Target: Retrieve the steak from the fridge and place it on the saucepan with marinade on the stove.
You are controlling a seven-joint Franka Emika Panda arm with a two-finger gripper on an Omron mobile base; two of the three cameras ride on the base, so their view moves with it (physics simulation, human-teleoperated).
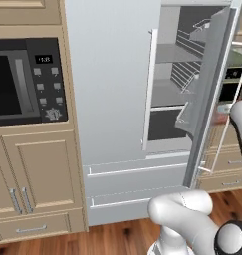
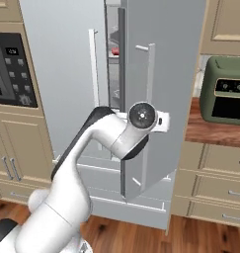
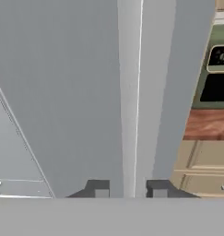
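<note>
The fridge stands with its left door closed and its right door swung partly out. Through the gap, a small red piece, the steak, lies on a shelf, mostly hidden by the door. Grey shelves show inside. My gripper sits at the right door's white bar handle, with one fingertip on each side and a thin gap to the bar. In the right base view my wrist is against that handle. The saucepan and the stove are out of view.
A black built-in microwave sits left of the fridge, above beige cabinets. A green toaster oven stands on a wooden counter to the right, above drawers. The two lower fridge drawers are closed.
</note>
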